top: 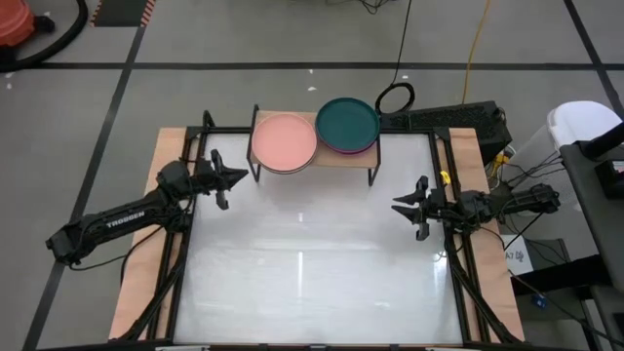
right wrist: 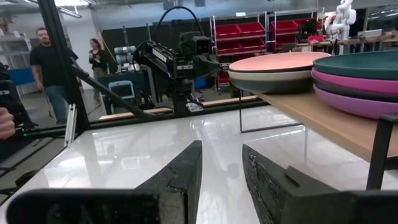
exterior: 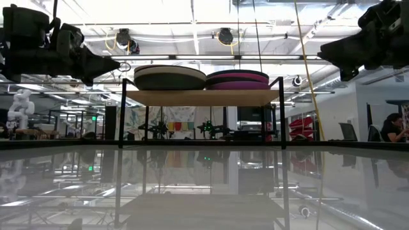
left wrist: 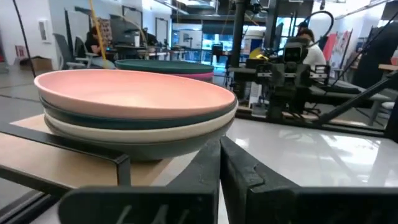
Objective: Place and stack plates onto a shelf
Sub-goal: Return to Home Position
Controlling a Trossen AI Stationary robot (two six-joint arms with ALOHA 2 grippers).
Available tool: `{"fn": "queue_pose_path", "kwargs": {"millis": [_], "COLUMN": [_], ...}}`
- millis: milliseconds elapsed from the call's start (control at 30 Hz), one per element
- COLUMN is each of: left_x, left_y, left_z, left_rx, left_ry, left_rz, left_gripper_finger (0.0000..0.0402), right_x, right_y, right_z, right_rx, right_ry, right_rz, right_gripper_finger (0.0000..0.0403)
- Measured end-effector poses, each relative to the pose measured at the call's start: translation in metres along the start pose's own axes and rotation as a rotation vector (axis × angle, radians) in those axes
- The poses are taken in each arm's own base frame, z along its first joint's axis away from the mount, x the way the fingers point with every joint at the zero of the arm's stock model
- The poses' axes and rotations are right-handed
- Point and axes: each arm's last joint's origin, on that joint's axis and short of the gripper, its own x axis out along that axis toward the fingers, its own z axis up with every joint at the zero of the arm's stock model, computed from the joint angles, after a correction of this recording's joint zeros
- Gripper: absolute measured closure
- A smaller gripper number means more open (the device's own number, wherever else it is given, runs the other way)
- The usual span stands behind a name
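Observation:
The shelf stands at the table's far edge and carries two stacks of plates. The left stack is topped by the salmon pink plate, with teal, beige and grey plates beneath. The right stack has a dark teal plate on top, over magenta, dark grey and purple ones. My left gripper hovers shut above the table, just left of and nearer than the shelf. My right gripper hovers open to the right of the shelf, nearer than it. Neither holds anything.
The glossy white table top spreads in front of the shelf. Black frame rails run along both sides. A coiled black cable lies beyond the shelf. People stand in the room behind.

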Motion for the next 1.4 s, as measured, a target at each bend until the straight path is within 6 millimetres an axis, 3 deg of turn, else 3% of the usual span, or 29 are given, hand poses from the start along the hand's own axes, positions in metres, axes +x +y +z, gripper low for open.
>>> {"fn": "queue_pose_path", "kwargs": {"millis": [300,1400], "left_x": [0.000,0.000], "left_y": [0.000,-0.002], "left_z": [-0.011,-0.010], "left_rx": [-0.012,-0.010], "left_ry": [0.102,0.102], "left_rz": [0.000,-0.034], "left_gripper_finger": [0.0399,0.0381], "right_x": [0.001,0.004], "right_y": [0.001,0.001], "right_z": [0.000,0.000], "right_rx": [0.001,0.078], "right_ry": [-0.005,-0.002], "right_rz": [0.000,-0.002], "right_gripper_finger": [0.0303,0.0303]}}
